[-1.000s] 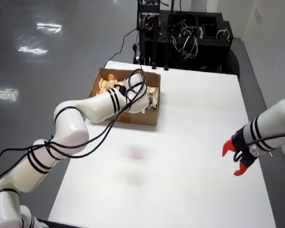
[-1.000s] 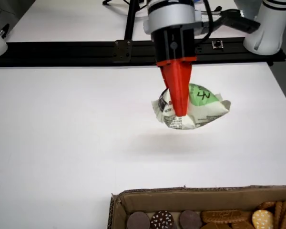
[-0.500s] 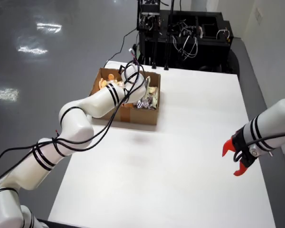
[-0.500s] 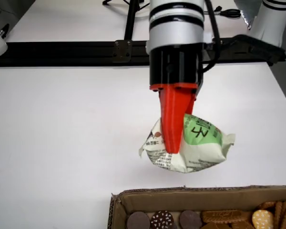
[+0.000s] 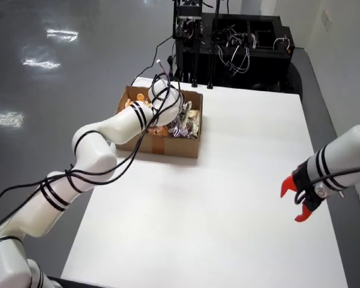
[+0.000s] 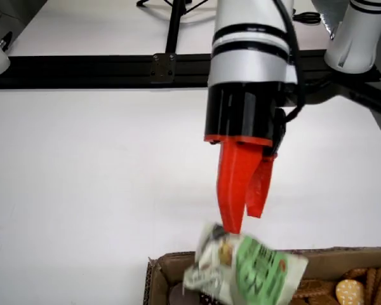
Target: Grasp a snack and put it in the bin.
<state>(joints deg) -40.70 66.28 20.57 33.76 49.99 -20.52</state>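
In the view that faces the gripper, my gripper (image 6: 242, 221) points down with its red fingers (image 6: 233, 184) a narrow gap apart and nothing between them. Just below the tips a green and white snack packet (image 6: 254, 270) is blurred, loose over the open cardboard box (image 6: 162, 267). From the view from above, the white working arm reaches from the left over the box (image 5: 168, 147). Its gripper is mostly hidden there by the wrist and cables. The snack packet (image 5: 183, 127) shows at the box's right end.
The box holds other snacks, with round biscuits (image 6: 349, 292) at one end and orange ones (image 5: 132, 105) at the other. A second arm's red gripper (image 5: 300, 204) hangs still at the table's right edge. Black equipment racks (image 5: 228, 42) stand behind the white table (image 5: 216, 228).
The working arm has stayed above the box. The snack packet has come free of the fingers and drops into the box.
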